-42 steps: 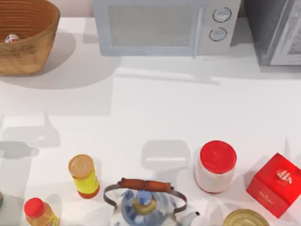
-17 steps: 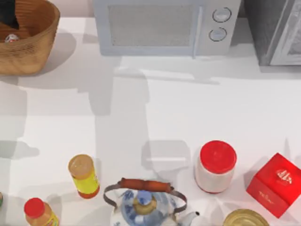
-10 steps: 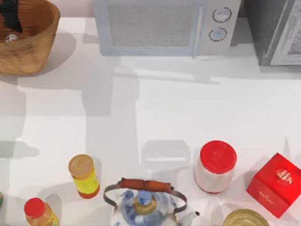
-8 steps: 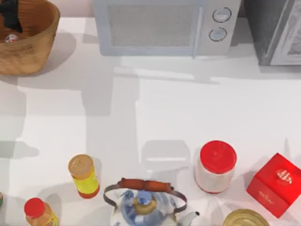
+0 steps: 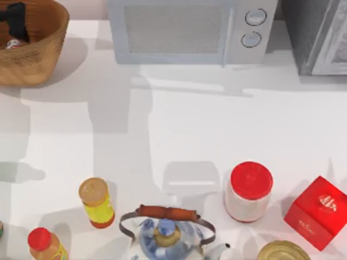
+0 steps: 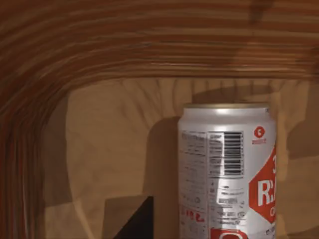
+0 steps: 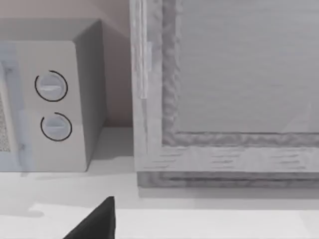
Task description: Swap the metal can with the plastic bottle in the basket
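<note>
Hanging over the basket (image 5: 49,49) at the far left corner of the table (image 5: 217,130), the left claw (image 5: 18,24) was a dark shape inside the rim in the top view. I could not tell if this claw was released or clenched. The metal can (image 5: 11,43) sat on the basket floor, just beside the claw and close to the wall on the left side. In the left wrist view the metal can (image 6: 227,172) stood upright. It was white, with a red label, a bar code and a gold top. The brown ribbed wall of the basket (image 6: 99,45) curved behind it. Nothing was touching the can in that view.

Another metal can (image 5: 282,252) was well apart from the basket, at the near right edge of the table. Its shiny gold top was cut off by the edge of the top view. A white jar (image 5: 249,192) with a red lid stood just beside it, and a red box (image 5: 317,212) was on its other side. A blue and white teapot (image 5: 165,235) sat in the middle at the near edge. A yellow bottle (image 5: 96,202) and an orange bottle (image 5: 46,244) stood at the near left.

The right claw (image 7: 94,221) was parked, facing the microwave (image 7: 50,99) and a grey cabinet (image 7: 229,89) at the back. I could not tell if it was released or clenched.
</note>
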Robot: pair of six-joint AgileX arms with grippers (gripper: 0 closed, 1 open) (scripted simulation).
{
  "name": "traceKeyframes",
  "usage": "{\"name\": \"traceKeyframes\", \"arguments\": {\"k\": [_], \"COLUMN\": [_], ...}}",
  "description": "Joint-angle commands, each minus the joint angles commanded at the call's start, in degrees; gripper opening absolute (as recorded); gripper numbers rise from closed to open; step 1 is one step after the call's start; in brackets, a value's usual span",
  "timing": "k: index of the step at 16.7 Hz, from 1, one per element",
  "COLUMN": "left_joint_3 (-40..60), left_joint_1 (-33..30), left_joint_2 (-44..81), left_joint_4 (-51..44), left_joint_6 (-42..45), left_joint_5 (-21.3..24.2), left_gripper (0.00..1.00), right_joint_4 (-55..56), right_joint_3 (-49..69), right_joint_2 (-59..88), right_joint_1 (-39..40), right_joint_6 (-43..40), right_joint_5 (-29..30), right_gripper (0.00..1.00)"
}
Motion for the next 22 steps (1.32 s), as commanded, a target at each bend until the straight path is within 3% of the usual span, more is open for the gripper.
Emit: {"name": "traceKeyframes", "arguments": {"k": [14,22], "left_joint_3": [-0.3,-0.3], "left_joint_1": [-1.0,-1.0], "left_joint_2": [4.4,4.4], "left_joint_4": [5.1,5.1], "left_joint_6": [-1.0,-1.0], "left_joint_5": [-0.2,-0.2], "left_gripper": [1.0,0.4], "right_joint_4": [0.0,0.0], "right_joint_3": [0.0,0.0], "right_joint_2": [0.0,0.0], "right_joint_1": [0.0,0.0], "right_joint_6": [0.0,0.0], "right_joint_5": [0.0,0.0], "right_gripper": [1.0,1.0]}}
